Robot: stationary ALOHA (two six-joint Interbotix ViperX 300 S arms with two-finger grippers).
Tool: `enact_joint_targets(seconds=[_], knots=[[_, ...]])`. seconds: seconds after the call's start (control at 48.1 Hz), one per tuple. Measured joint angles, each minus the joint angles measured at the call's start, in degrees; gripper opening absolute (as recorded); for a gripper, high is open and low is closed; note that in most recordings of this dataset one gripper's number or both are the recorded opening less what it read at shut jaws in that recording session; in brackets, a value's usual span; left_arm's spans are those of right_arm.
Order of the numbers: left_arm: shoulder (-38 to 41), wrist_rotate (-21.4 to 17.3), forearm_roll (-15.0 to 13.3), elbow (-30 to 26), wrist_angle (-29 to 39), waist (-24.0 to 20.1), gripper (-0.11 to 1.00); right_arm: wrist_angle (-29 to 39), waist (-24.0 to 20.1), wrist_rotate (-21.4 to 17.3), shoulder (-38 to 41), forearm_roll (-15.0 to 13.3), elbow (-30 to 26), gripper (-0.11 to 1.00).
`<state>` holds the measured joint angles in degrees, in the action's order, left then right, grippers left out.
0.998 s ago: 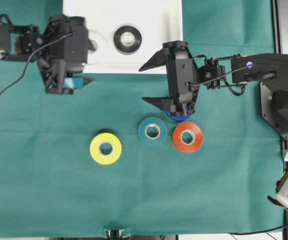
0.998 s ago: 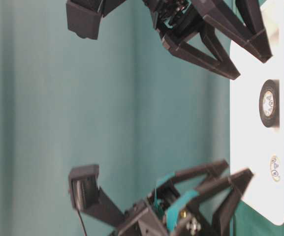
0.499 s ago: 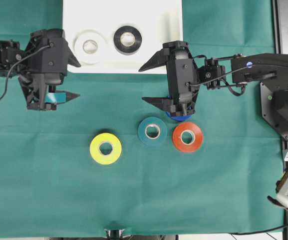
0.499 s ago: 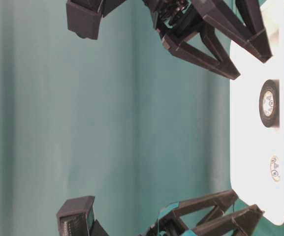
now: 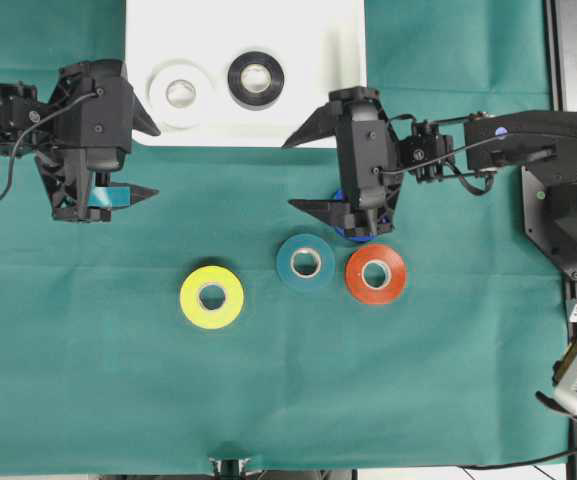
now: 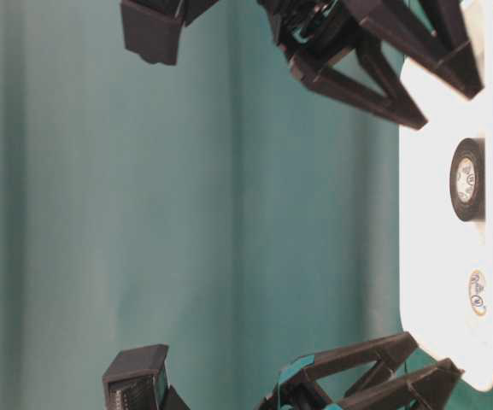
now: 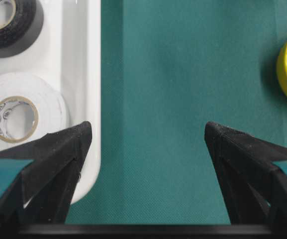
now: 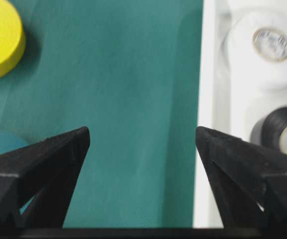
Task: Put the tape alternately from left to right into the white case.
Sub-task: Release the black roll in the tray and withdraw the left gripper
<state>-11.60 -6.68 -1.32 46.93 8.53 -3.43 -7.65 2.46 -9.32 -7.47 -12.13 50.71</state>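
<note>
White roll point(image 5: 179, 92) and black roll point(image 5: 256, 79) are sitting in the white case point(image 5: 308, 100); I'm hovering the right gripper point(image 5: 318, 168), jaws spread and empty, left of the blue roll point(image 5: 353, 236), needing to move right before descent; left gripper point(image 5: 144, 160) is released.

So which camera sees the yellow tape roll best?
The overhead view: the whole yellow tape roll shows, lying flat on the green cloth. Both wrist cameras catch only a part of it at the picture's edge. The table-level view doesn't show it.
</note>
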Motion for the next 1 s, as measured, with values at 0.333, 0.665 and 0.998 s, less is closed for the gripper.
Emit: enact_joint_targets(seconds=[0.333,0.665,0.998], knots=[[-0.09,0.00,0.00,0.18,0.09,0.00,0.98,1.85,-3.52,-4.22,-3.08,-0.09,3.69,0.70],[0.00,0.00,-0.09,0.09,0.00,0.00,0.98,6.94,-4.31,-10.90,-8.44,0.00,8.44,0.70],[-0.09,0.00,0.00,0.09,-0.44,0.00,0.98,10.81,-4.39,-11.16,-11.87,-0.09,9.67,0.70]])
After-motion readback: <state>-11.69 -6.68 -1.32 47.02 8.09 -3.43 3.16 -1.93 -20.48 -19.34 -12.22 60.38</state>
